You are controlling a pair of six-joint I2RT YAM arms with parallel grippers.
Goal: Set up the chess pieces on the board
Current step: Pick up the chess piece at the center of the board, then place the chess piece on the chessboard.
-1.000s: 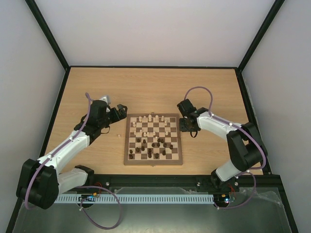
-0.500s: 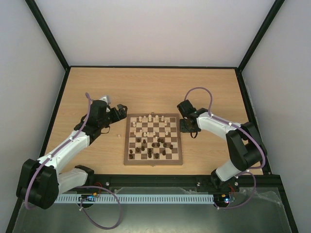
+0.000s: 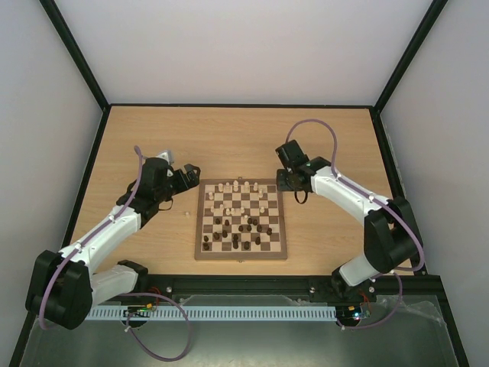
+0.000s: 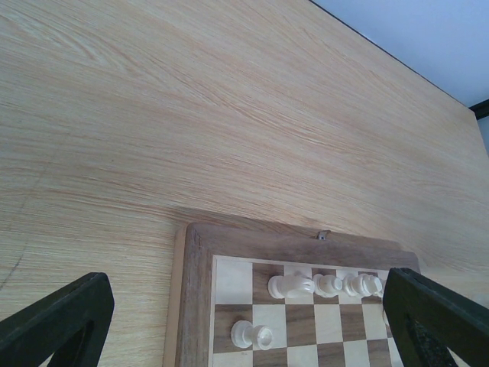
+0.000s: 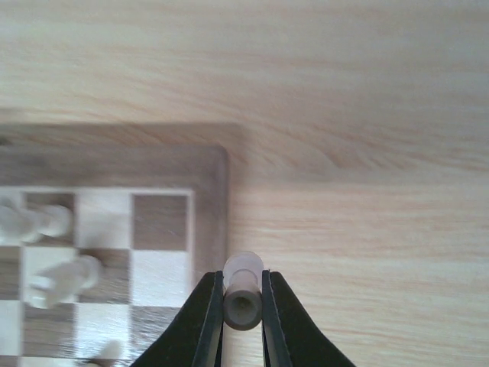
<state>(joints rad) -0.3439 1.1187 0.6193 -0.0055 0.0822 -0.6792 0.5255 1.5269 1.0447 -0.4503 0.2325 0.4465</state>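
Note:
The board point(image 3: 200, 222) lies mid-table between the arms. Pale chess pieces point(image 3: 235, 186) line its far rows, and dark ones point(image 3: 244, 229) are scattered over the middle and near rows. My right gripper point(image 3: 284, 182) hovers at the board's far right corner. In the right wrist view this gripper point(image 5: 242, 277) is shut on a pale cream piece point(image 5: 243, 304), which hangs over the board's edge point(image 5: 218, 222). My left gripper point(image 3: 191, 174) is off the board's far left corner; its fingers point(image 4: 61, 317) stand wide open and empty, with pale pieces point(image 4: 290, 286) on the board point(image 4: 260, 243) below.
Bare wooden table point(image 3: 244, 138) surrounds the board, enclosed by white walls with black frame edges. A black rail point(image 3: 244, 283) runs along the near edge at the arm bases.
The right gripper's jaws closed on the pale piece beside the board's right edge, and the arm carried it toward the far right corner. The left arm stayed still.

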